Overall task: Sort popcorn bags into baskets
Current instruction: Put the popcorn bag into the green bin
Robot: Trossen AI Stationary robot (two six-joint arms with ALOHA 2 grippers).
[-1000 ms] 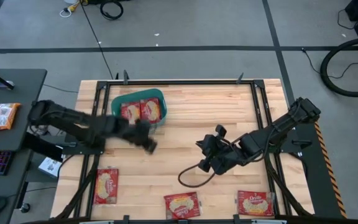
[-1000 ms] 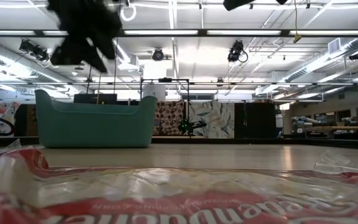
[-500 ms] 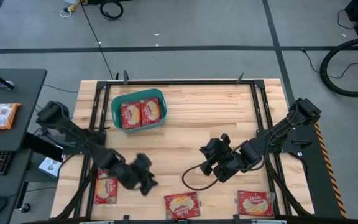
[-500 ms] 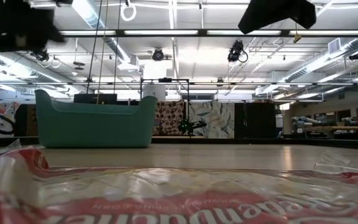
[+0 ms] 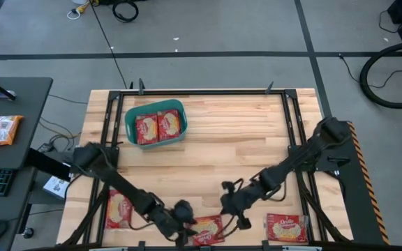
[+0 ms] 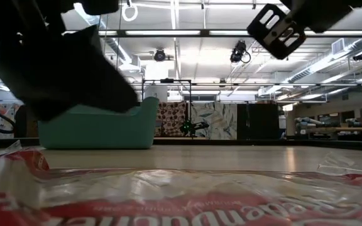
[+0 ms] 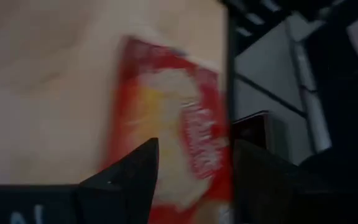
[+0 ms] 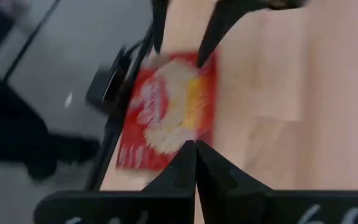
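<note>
Left tool [image 5: 184,226] released, fingers spread, low at 6 o'clock counter [image 5: 243,132] edge, just beside middle popcorn bag [image 5: 206,228]; likely positioned for pickup. Right tool [image 5: 232,209] clenched, empty, just at bag's 2 o'clock. Teal basket [image 5: 128,122] at 11 o'clock already holds two bags. High view alone shows other bags at 7 and 5 o'clock; left wrist view shows open fingers over bag.

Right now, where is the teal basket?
High view: the teal basket sits at the table's far left, holding two popcorn bags, away from both arms.
</note>
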